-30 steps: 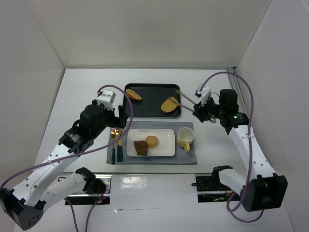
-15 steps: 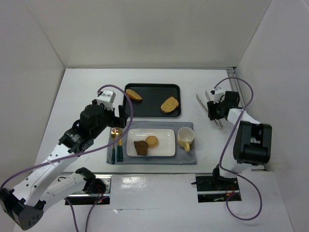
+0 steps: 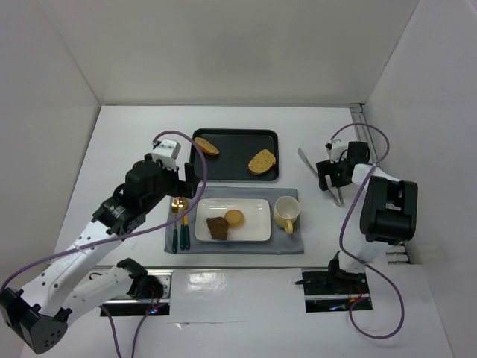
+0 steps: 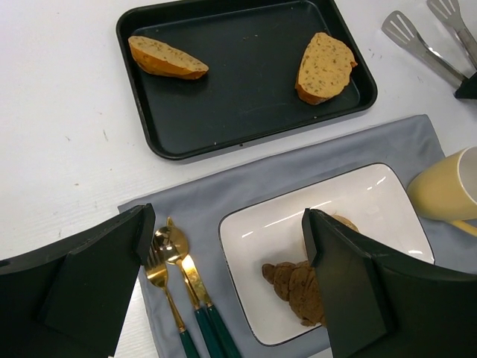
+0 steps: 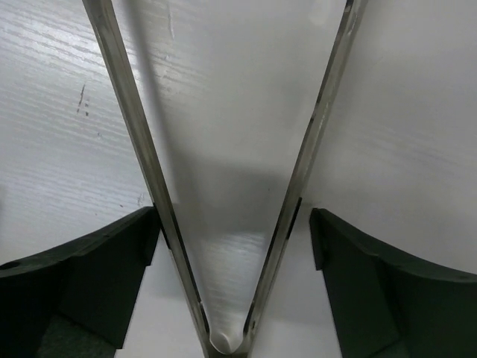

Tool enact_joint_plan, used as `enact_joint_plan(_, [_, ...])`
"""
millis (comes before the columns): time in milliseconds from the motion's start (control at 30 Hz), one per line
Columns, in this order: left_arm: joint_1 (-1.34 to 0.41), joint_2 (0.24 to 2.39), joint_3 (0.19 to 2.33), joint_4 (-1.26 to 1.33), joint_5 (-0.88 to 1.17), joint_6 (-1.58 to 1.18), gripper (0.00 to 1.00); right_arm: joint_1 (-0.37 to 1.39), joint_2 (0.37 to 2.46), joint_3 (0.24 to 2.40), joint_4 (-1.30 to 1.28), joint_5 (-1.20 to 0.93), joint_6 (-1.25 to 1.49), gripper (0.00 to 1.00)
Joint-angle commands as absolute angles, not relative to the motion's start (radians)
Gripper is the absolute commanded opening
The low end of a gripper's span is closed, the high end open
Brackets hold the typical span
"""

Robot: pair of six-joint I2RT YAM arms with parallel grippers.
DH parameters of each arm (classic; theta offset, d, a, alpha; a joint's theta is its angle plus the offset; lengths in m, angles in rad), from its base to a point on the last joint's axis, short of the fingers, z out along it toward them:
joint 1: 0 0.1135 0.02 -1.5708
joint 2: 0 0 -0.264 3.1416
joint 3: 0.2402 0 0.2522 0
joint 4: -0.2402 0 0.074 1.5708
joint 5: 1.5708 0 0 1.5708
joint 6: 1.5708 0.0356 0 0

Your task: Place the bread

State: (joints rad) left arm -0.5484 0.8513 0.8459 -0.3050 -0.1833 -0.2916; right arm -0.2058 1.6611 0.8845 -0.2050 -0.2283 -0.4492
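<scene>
While right pincer (image 5: 232,218) sits low over white surface (image 5: 387,112), fingers spread, metal tongs (image 5: 145,149) lie in open V between them, not pinched. Left pincer (image 4: 227,220) spread too, empty, above white plate (image 4: 257,220). Long bread slice (image 4: 167,58) and rounder bread slice (image 4: 325,67) rest apart in black tray (image 4: 246,112), beyond left pincer, left of right pincer.
</scene>
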Motion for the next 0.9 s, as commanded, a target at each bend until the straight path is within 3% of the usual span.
enact_joint_plan(0, [-0.545,0.856,0.844,-0.256,-0.167,-0.287,1.00,-0.248,1.638,0.922,-0.259,-0.278,-0.471,0.96])
enact_joint_plan(300, [-0.545,0.856,0.834,-0.236,-0.104,-0.267,1.00,-0.302,1.327,0.922,-0.403,-0.378,-0.488,1.00])
enact_joint_plan(600, [-0.545,0.847,0.825,-0.218,-0.065,-0.249,1.00,-0.279,1.097,0.787,-0.322,-0.463,-0.356,1.00])
enact_joint_plan(867, [-0.545,0.856,0.805,-0.186,0.004,-0.229,1.00,-0.279,1.016,0.744,-0.308,-0.518,-0.337,1.00])
